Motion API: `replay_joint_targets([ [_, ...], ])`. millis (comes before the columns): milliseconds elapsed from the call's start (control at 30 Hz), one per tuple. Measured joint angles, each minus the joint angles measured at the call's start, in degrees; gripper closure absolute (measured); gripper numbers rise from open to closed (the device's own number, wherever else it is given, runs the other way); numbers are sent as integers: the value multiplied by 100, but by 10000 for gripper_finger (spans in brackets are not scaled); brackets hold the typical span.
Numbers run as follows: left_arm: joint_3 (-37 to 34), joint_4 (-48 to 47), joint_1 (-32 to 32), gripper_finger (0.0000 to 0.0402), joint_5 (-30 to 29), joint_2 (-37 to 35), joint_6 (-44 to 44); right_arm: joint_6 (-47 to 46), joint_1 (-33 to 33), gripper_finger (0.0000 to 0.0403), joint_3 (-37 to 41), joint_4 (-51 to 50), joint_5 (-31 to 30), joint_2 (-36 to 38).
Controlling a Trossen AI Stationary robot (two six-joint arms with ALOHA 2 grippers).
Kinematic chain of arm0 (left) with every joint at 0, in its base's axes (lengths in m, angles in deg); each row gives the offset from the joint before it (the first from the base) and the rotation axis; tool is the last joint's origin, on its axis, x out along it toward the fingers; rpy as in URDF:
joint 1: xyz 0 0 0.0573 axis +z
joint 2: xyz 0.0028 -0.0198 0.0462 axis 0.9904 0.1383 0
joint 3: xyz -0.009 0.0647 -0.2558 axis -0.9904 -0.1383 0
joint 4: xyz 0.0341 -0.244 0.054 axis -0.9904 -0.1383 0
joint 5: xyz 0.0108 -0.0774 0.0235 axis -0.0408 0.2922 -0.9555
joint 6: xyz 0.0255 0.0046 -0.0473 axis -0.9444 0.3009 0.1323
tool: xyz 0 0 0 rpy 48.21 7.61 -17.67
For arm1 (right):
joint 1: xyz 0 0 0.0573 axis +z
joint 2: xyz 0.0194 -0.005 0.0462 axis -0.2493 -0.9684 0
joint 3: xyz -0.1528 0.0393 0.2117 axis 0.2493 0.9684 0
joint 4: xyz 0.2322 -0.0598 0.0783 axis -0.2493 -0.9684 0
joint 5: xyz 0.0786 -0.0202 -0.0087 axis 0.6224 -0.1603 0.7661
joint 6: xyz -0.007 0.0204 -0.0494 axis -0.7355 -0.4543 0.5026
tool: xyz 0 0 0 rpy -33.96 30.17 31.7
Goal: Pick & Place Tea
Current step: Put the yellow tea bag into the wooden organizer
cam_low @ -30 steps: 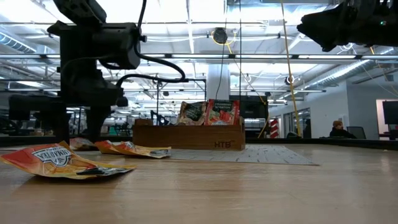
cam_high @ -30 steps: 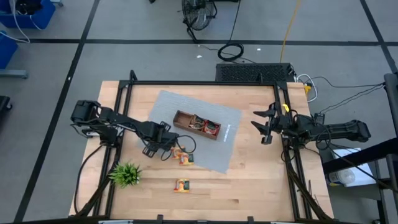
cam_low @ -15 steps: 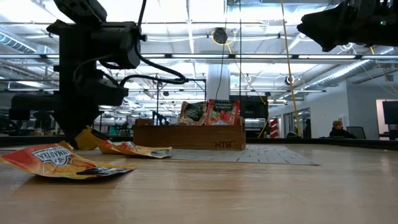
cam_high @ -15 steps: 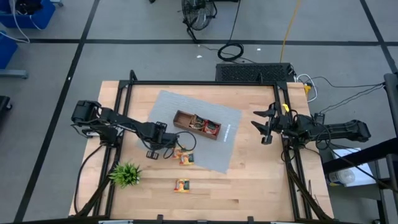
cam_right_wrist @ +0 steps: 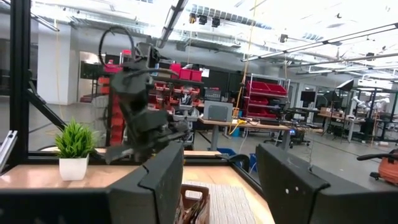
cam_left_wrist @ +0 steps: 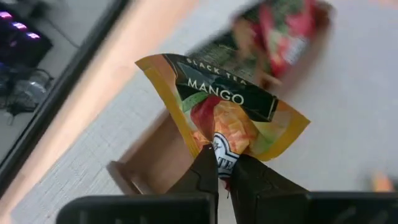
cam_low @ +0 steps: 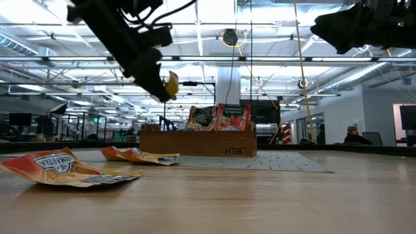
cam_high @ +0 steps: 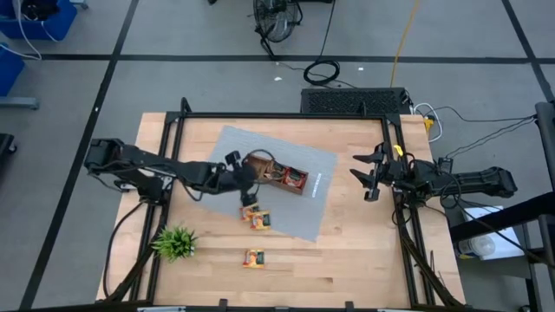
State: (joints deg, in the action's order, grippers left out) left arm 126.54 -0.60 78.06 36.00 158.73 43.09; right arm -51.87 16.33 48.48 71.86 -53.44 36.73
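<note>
grey floor [cam_high: 173, 35] with dark lines, red bin shelves [cam_right_wrist: 264, 96], bright ceiling lights [cam_low: 195, 10], black fan [cam_high: 276, 19].

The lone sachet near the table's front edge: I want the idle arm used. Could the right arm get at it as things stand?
Probably yes. The right gripper hangs open and empty by the table's right edge, and the bare table lies between it and the lone sachet. Whether it reaches that far is unclear.

**An open-plan robotics lab**

The wooden table [cam_high: 347, 243] stands in a black metal frame [cam_high: 286, 115] on a grey floor marked with dark lines. Cables [cam_high: 325, 71] trail across it to a fan [cam_high: 276, 19]. Behind the table runs a long hall under exposed ceiling trusses [cam_low: 273, 60] and strip lights, with workbenches [cam_right_wrist: 249, 127] and racks of red bins [cam_right_wrist: 264, 93]. A person [cam_low: 354, 135] sits at a desk.
</note>
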Motion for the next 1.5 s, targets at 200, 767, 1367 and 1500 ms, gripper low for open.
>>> replay_joint_targets([
  [200,-761,1914,508,386,-401,283,522,0,-2,218,0,-52,-2,2],
  [767,-1352,3027,998,386,138,515,1757,0,0,218,-2,-153,-4,-175],
  [1367,-1348,3579,1030,310,319,1239,1578,0,0,218,-2,-246,-4,-208],
  [1500,-1348,3576,987,273,339,1239,1552,0,0,218,-2,-258,-4,-210],
])
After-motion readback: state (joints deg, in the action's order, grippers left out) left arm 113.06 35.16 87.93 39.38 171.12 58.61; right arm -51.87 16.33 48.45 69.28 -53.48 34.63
